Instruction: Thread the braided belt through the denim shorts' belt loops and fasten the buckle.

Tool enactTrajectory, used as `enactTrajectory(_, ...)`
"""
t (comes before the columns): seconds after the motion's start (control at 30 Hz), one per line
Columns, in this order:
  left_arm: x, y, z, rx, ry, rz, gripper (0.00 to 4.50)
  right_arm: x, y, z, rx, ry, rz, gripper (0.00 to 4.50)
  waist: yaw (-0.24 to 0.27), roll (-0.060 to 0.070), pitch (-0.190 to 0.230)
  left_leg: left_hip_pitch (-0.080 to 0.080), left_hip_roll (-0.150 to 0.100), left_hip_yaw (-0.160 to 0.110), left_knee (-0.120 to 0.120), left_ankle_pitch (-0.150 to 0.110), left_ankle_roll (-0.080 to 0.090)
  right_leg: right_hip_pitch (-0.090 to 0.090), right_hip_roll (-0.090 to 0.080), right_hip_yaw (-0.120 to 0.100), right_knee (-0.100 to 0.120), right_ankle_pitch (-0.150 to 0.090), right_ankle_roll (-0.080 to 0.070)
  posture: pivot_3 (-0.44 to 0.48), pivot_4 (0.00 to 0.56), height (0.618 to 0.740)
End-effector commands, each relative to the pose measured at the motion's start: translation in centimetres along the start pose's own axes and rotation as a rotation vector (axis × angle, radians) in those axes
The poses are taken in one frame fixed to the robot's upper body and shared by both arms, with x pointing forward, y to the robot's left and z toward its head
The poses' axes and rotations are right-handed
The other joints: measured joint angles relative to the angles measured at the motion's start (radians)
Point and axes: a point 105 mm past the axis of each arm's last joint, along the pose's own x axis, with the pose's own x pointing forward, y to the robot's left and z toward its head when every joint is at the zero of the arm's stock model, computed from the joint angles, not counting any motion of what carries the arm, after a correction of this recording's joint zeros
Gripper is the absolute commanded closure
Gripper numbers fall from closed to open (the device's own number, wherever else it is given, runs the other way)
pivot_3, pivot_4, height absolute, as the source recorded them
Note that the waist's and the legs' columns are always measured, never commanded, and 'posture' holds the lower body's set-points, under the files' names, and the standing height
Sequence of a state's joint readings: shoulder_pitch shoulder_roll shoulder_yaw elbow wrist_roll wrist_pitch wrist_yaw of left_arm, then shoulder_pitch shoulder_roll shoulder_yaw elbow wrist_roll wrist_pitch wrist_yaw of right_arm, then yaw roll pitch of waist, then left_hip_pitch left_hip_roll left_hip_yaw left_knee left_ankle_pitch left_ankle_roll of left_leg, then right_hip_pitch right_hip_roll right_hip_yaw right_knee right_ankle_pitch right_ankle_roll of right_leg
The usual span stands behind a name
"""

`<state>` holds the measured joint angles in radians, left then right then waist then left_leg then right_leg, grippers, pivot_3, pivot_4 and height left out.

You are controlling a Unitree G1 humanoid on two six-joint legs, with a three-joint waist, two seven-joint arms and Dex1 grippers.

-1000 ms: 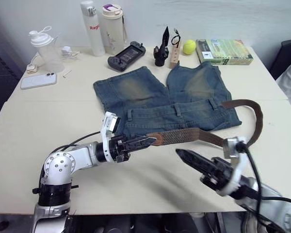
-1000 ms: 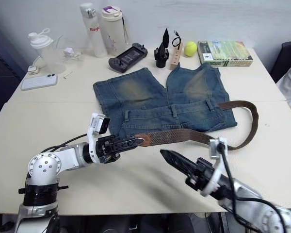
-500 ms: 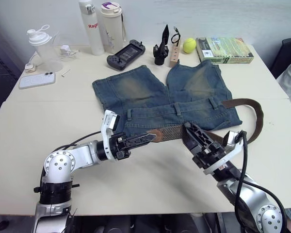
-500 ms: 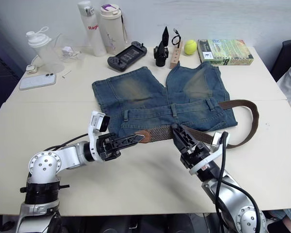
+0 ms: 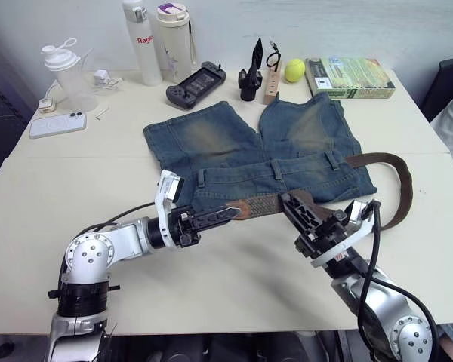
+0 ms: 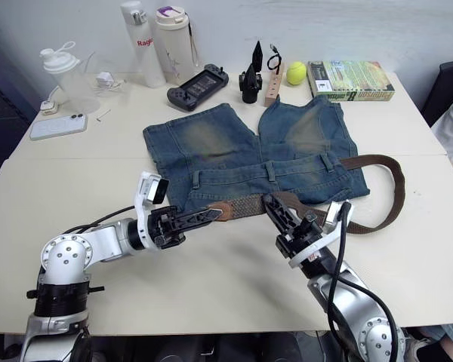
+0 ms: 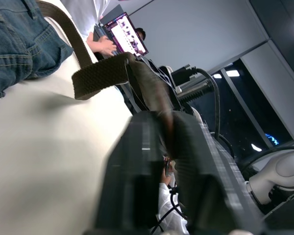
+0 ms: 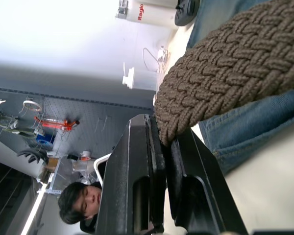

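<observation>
The faded denim shorts (image 5: 249, 143) lie flat mid-table, waistband toward me, with belt loops (image 5: 278, 169) upright along it. The braided belt (image 5: 396, 188) runs along the waistband's near edge and curves round the shorts' right side. Its buckle is hidden. My left gripper (image 5: 225, 214) is opening at the belt's smooth leather tip (image 7: 152, 93) just left of the waistband's middle. My right gripper (image 5: 287, 200) is shut on the woven part (image 8: 225, 73) a little to the right, which is held well above the table.
Along the back edge stand two bottles (image 5: 140, 41), a shaker cup (image 5: 66, 72), a phone (image 5: 57, 124), a game controller (image 5: 196, 75), a black tool stand (image 5: 251, 75), a tennis ball (image 5: 294, 71) and a book (image 5: 351, 78). A person with a laptop (image 7: 120, 36) sits off the table's right side.
My right gripper has come up from the table's front to the belt and shut on its woven part. The left gripper has stayed at the leather tip.
</observation>
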<state>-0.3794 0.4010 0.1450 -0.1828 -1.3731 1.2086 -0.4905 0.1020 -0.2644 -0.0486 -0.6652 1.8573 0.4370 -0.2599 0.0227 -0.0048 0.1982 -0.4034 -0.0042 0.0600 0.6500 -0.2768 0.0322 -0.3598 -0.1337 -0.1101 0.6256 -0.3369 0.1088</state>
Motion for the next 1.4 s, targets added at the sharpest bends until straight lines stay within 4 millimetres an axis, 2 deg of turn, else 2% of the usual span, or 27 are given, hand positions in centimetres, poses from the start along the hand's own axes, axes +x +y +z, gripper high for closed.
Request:
enactTrajectory(0.03, 0.1, -1.0, -0.2, 0.155, 0.076, 0.008, 2.10, -0.1, 0.9, 1.1, 0.013, -0.063, 0.038, 4.50, -0.001, 0.000, 0.000, 0.000, 0.000, 0.000, 0.000, 0.000, 0.000, 0.000, 0.000, 0.000, 0.000, 0.000, 0.000, 0.000, 0.150, 0.724)
enactTrajectory(0.07, 0.0, -0.9, -0.3, 0.184, 0.090, 0.025, 1.69, -0.2, 0.9, 1.3, 0.014, -0.073, 0.035, 4.50, -0.002, 0.000, 0.000, 0.000, 0.000, 0.000, 0.000, 0.000, 0.000, -0.001, 0.000, 0.000, 0.000, 0.000, 0.000, 0.000, 0.150, 0.724)
enactTrajectory(0.1, -0.9, -1.0, -0.3, 0.226, 0.115, 0.041, 1.39, -0.4, 0.8, 2.2, 0.013, -0.106, 0.030, 4.50, -0.002, 0.000, 0.000, 0.000, 0.000, 0.001, -0.001, 0.000, 0.000, -0.001, 0.000, 0.001, 0.000, 0.000, 0.000, 0.000, 0.150, 0.724)
enactTrajectory(0.17, -2.1, -1.2, -0.4, 0.270, 0.145, 0.047, 1.39, -0.8, 0.7, 3.2, 0.010, -0.143, 0.026, 4.50, -0.003, 0.001, 0.000, 0.000, 0.000, 0.002, -0.002, 0.000, 0.000, -0.002, 0.001, 0.002, 0.000, 0.000, 0.000, 0.000, 0.150, 0.724)
enactTrajectory(0.23, -4.7, -1.3, 0.6, 0.338, 0.196, 0.066, 1.39, -1.7, 0.4, 5.3, -0.013, -0.205, 0.014, 4.50, -0.004, 0.001, 0.000, 0.000, 0.000, 0.004, -0.002, 0.000, 0.000, -0.003, 0.001, 0.003, 0.000, 0.000, -0.001, 0.000, 0.150, 0.724)
enactTrajectory(0.3, -6.5, -0.9, 1.5, 0.436, 0.262, 0.104, 1.39, -2.2, 0.2, 6.5, -0.046, -0.235, -0.006, 4.50, -0.004, 0.001, 0.000, 0.000, 0.001, 0.005, -0.002, 0.000, 0.000, -0.004, 0.001, 0.003, 0.000, -0.001, -0.002, 0.000, 0.150, 0.724)
enactTrajectory(0.43, -7.7, 1.5, 3.3, 0.670, 0.405, 0.168, 1.39, -2.9, 0.0, 8.2, -0.069, -0.271, -0.013, 4.50, 0.006, 0.002, 0.000, -0.001, 0.000, 0.008, -0.003, 0.000, 0.000, -0.008, 0.001, 0.004, 0.000, -0.002, -0.003, 0.000, 0.150, 0.724)
enactTrajectory(0.5, -7.2, 3.0, 4.2, 0.787, 0.457, 0.184, 1.39, -3.0, 0.0, 8.6, -0.079, -0.274, -0.013, 4.50, 0.006, 0.002, 0.000, -0.002, 0.000, 0.008, -0.003, -0.001, 0.000, -0.008, -0.002, 0.005, 0.000, -0.002, -0.003, 0.000, 0.150, 0.724)
enactTrajectory(0.57, -4.8, 4.3, 5.2, 0.888, 0.458, 0.165, 1.39, -3.1, -0.2, 8.7, -0.098, -0.267, -0.025, 4.50, 0.006, 0.002, 0.000, -0.002, 0.000, 0.008, -0.003, -0.001, 0.001, -0.009, -0.005, 0.005, 0.000, -0.002, -0.003, 0.000, 0.150, 0.724)
enactTrajectory(0.63, -2.2, 5.2, 5.2, 0.985, 0.488, 0.125, 1.39, -3.0, -0.3, 8.8, -0.105, -0.264, -0.024, 4.50, 0.005, 0.002, 0.000, -0.004, 0.000, 0.008, -0.002, -0.002, 0.002, -0.009, -0.006, 0.003, 0.001, -0.001, -0.003, 0.000, 0.150, 0.724)
enactTrajectory(0.67, -1.6, 5.5, 5.2, 1.014, 0.499, 0.115, 1.39, -3.0, -0.3, 8.8, -0.107, -0.263, -0.023, 4.50, 0.004, 0.002, 0.000, -0.004, 0.000, 0.008, -0.002, -0.001, 0.002, -0.009, -0.006, 0.003, 0.003, -0.001, -0.001, 0.000, 0.150, 0.724)
enactTrajectory(0.73, 0.4, 7.2, 4.8, 1.123, 0.541, 0.152, 1.39, -2.9, -0.3, 8.8, -0.120, -0.260, -0.018, 4.50, 0.000, 0.002, 0.000, -0.005, -0.001, 0.010, -0.001, -0.001, 0.004, -0.009, -0.001, 0.003, 0.002, 0.000, 0.000, 0.000, 0.150, 0.724)
enactTrajectory(0.8, 2.1, 8.1, 4.1, 1.175, 0.540, 0.169, 1.39, -3.0, -0.2, 8.9, -0.132, -0.264, -0.014, 4.50, -0.005, 0.002, 0.000, -0.004, -0.001, 0.013, -0.001, -0.001, 0.005, -0.009, 0.000, 0.003, 0.002, 0.001, 0.001, 0.000, 0.150, 0.724)
enactTrajectory(0.9, 3.1, 9.0, 2.8, 1.213, 0.565, 0.181, 1.39, -3.1, -0.2, 9.0, -0.153, -0.268, -0.018, 4.50, -0.006, 0.002, 0.000, -0.004, 0.000, 0.015, -0.001, -0.001, 0.006, -0.010, 0.000, 0.002, 0.003, 0.001, 0.001, 0.000, 0.150, 0.724)
enactTrajectory(1.07, 4.5, 10.6, 3.0, 1.294, 0.538, 0.313, 1.39, -3.5, 0.4, 9.4, -0.169, -0.297, -0.002, 4.50, 0.001, 0.002, 0.000, -0.004, 0.000, 0.015, 0.001, -0.001, 0.006, -0.010, -0.001, 0.003, 0.003, 0.001, 0.002, 0.000, 0.150, 0.724)
enactTrajectory(1.17, 4.3, 11.5, 3.1, 1.346, 0.565, 0.382, 2.15, -3.5, 0.5, 9.5, -0.173, -0.301, -0.003, 4.50, 0.003, 0.001, 0.000, -0.004, 0.000, 0.014, 0.001, -0.001, 0.006, -0.010, -0.001, 0.003, 0.003, 0.001, 0.002, 0.000, 0.150, 0.724)
enactTrajectory(1.33, 2.8, 11.0, 3.4, 1.445, 0.593, 0.373, 4.19, -3.2, 0.6, 9.4, -0.175, -0.296, 0.006, 4.50, 0.001, 0.002, 0.000, -0.003, 0.000, 0.014, 0.001, -0.001, 0.007, -0.009, -0.001, 0.003, 0.003, 0.001, 0.003, 0.000, 0.150, 0.724)
enactTrajectory(1.37, 2.3, 10.7, 3.3, 1.468, 0.609, 0.357, 4.49, -3.1, 0.5, 9.4, -0.174, -0.299, 0.004, 4.50, -0.002, 0.002, 0.000, -0.003, 0.000, 0.014, 0.001, -0.001, 0.006, -0.009, -0.001, 0.003, 0.003, 0.001, 0.003, 0.000, 0.150, 0.724)
enactTrajectory(1.4, 1.8, 10.4, 3.4, 1.486, 0.608, 0.360, 4.49, -3.0, 0.5, 9.5, -0.174, -0.302, 0.002, 4.50, -0.004, 0.002, 0.000, -0.003, 0.001, 0.015, 0.001, -0.001, 0.006, -0.009, -0.001, 0.003, 0.003, 0.001, 0.003, 0.000, 0.150, 0.724)
